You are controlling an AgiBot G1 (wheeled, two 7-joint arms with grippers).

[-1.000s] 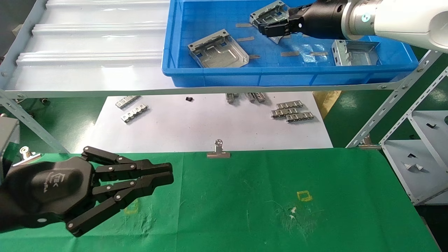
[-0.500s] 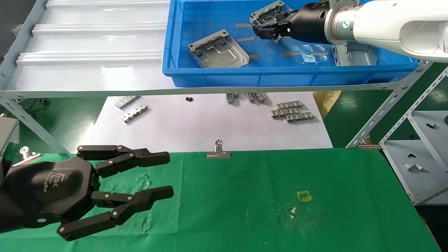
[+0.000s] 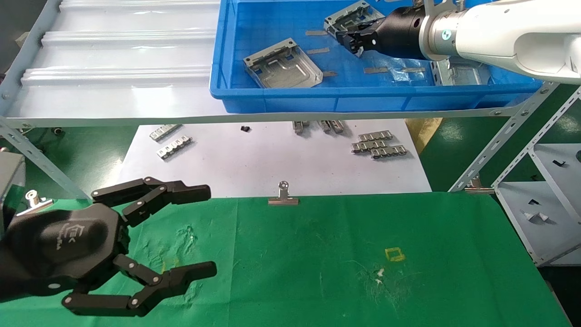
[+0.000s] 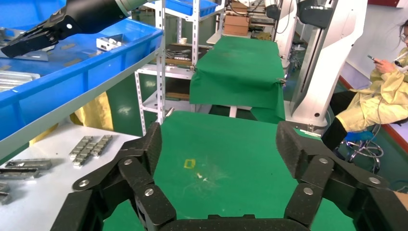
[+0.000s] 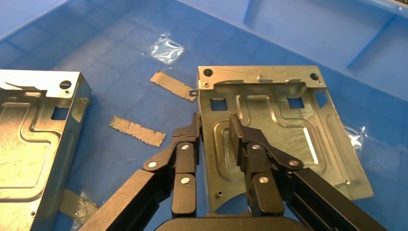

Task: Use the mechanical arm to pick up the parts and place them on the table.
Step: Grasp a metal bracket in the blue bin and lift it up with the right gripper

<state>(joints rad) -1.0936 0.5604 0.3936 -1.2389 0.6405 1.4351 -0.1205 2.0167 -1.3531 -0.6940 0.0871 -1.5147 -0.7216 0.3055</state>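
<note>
My right gripper [image 3: 352, 41] reaches into the blue tray [image 3: 363, 102] at the far end. In the right wrist view its jaws [image 5: 214, 122] stand narrowly apart and straddle the side edge of a silvery stamped plate [image 5: 284, 130], one finger outside the edge and one over the plate. That plate [image 3: 349, 18] lies at the tray's back. A second plate [image 3: 283, 68] lies in the tray's left part and also shows in the right wrist view [image 5: 29, 134]. A third [image 3: 460, 70] is partly hidden under the arm. My left gripper [image 3: 209, 231] hangs wide open and empty over the green table [image 3: 317, 254], as its wrist view [image 4: 219, 139] shows.
The tray sits on a metal shelf above a white sheet [image 3: 272, 159] with small ridged strips [image 3: 379, 145]. A metal clip [image 3: 283, 195] holds the cloth's far edge. A yellow square outline [image 3: 394, 254] marks the cloth. A grey rack [image 3: 535, 200] stands at the right.
My left gripper has gone from shut to wide open. My right gripper has shifted slightly left and toward the front by the plate at the tray's back; the plate has not moved.
</note>
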